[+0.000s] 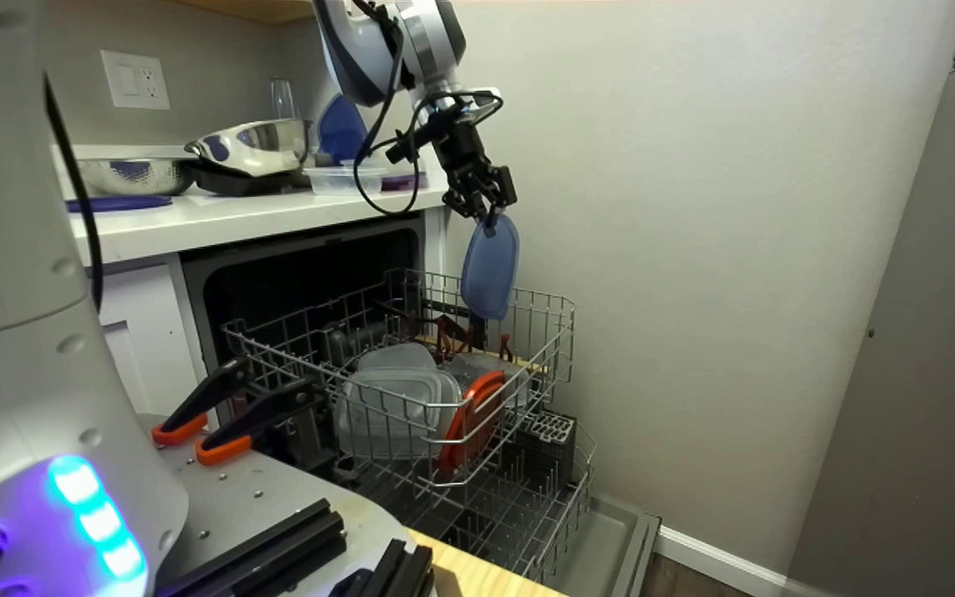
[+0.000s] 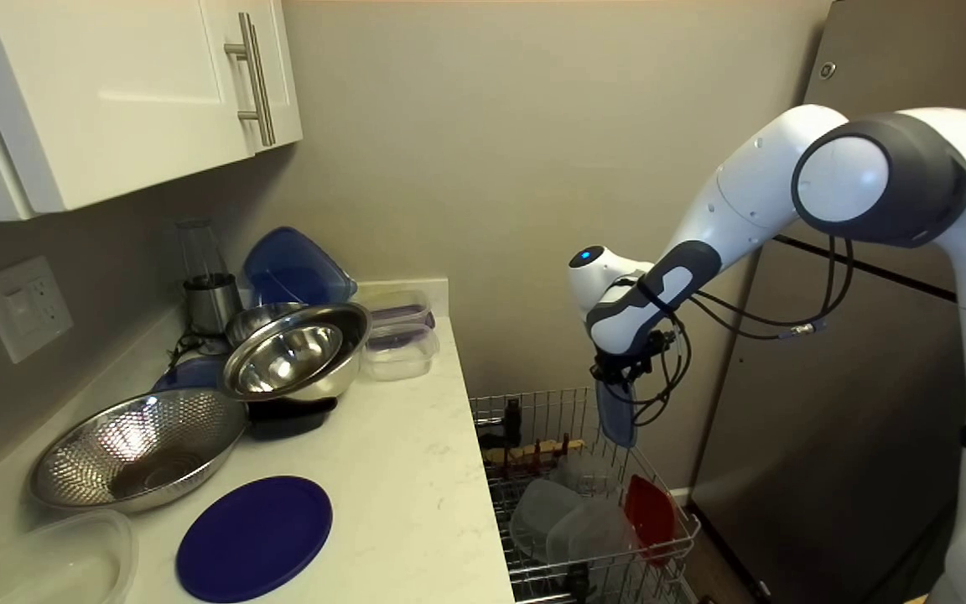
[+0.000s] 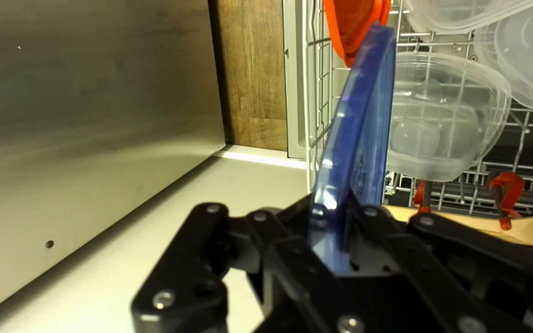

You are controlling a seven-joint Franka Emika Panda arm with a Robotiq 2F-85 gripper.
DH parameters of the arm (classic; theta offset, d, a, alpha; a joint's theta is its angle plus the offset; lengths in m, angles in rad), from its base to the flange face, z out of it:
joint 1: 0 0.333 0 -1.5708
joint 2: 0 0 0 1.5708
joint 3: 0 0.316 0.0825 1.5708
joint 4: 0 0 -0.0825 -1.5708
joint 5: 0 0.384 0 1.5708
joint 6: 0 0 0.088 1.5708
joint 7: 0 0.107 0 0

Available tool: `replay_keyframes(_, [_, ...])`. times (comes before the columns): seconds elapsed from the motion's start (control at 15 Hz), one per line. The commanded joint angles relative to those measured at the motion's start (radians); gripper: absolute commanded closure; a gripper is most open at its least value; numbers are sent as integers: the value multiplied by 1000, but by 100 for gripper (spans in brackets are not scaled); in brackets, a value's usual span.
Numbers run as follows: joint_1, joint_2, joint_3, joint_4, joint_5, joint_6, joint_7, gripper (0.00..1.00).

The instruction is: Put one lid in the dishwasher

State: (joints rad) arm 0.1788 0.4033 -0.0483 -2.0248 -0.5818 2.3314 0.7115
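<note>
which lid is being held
The medium blue lid, in the gripper; the red lid is in the dishwasher rack, the round navy lid on the counter.

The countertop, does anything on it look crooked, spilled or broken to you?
Yes, mildly: next to the colander, the smooth metal bowl is tipped to one side, apparently resting on a black item. It looks odd because its rim slants instead of sitting level. I can see no spill or breakage.

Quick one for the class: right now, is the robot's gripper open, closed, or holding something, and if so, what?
Gripper: closed, holding the blue plastic lid by one end between its jaws.
</note>
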Motion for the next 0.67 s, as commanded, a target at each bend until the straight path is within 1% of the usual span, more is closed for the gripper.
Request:
replay_keyframes(0.0, [4,54,-33,46,2,24,30,97])
replay_keyframes(0.13, [16,93,-69,71,-37,43,78,97])
replay_keyframes(0.4, [27,199,-112,122,-53,105,129,97])
replay_keyframes(0.6, [33,284,-135,163,-37,153,149,97])
